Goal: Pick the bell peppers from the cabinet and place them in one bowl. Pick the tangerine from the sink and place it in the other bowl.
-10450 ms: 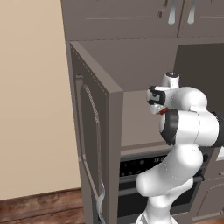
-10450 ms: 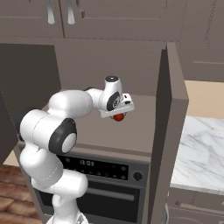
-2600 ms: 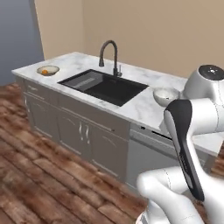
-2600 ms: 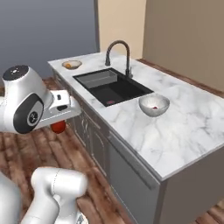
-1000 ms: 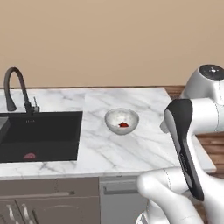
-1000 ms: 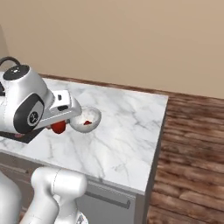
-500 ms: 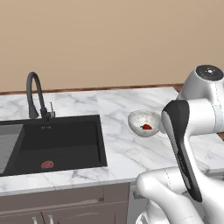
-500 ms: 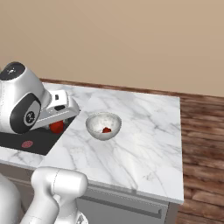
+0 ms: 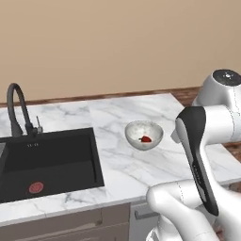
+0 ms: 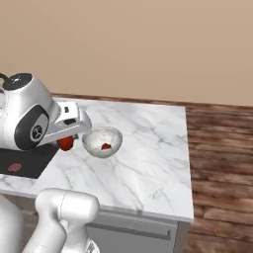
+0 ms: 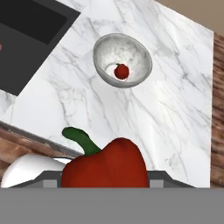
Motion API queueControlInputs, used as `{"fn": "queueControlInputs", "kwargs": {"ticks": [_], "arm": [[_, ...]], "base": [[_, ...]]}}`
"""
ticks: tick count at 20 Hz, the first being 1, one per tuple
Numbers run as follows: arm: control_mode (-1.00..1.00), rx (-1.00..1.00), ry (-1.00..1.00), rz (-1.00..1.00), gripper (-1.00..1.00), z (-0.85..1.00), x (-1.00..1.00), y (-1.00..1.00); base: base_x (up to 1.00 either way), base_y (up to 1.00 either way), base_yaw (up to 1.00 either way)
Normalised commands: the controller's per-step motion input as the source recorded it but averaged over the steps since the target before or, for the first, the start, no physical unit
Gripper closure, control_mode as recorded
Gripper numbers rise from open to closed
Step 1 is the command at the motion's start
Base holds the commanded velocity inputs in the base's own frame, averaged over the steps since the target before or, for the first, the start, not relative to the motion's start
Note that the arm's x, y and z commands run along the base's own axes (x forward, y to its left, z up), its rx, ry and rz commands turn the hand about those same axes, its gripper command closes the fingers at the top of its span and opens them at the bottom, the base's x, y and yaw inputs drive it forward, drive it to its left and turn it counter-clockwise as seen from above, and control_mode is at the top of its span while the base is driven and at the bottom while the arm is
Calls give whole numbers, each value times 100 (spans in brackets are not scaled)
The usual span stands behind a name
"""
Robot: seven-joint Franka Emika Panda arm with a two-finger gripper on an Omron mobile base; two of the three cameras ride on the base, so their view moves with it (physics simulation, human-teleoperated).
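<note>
White speckled bowl [image 9: 144,135] sitting mid-tabltop [image 10: 148,163], one red pepper [image 11: 121,71] lying inside; bare marble stretching right to the edge. Sink [image 9: 47,160] lying left, partly cut off. End effector [image 10: 66,141] gripping a second pepper [image 11: 105,167] beside the bowl; fingertips showing on either side of it.

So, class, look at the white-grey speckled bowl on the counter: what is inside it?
Inside the speckled bowl lies one red bell pepper, near the bottom. The bowl's near wall hides part of the interior in the right base view; nothing else shows inside.
</note>
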Motion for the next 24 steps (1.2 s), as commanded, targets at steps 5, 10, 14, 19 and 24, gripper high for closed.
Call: {"fn": "queueControlInputs", "kwargs": {"ticks": [5, 10, 14, 19, 24], "arm": [[100, 0, 0, 0, 100, 0, 0, 0], [100, 0, 0, 0, 100, 0, 0, 0], [100, 0, 0, 0, 100, 0, 0, 0], [100, 0, 0, 0, 100, 0, 0, 0], [100, 0, 0, 0, 100, 0, 0, 0]], "base": [[48, -13, -39], [80, -2, -49], [69, -2, -14], [75, -4, 3], [60, -11, 15]]}}
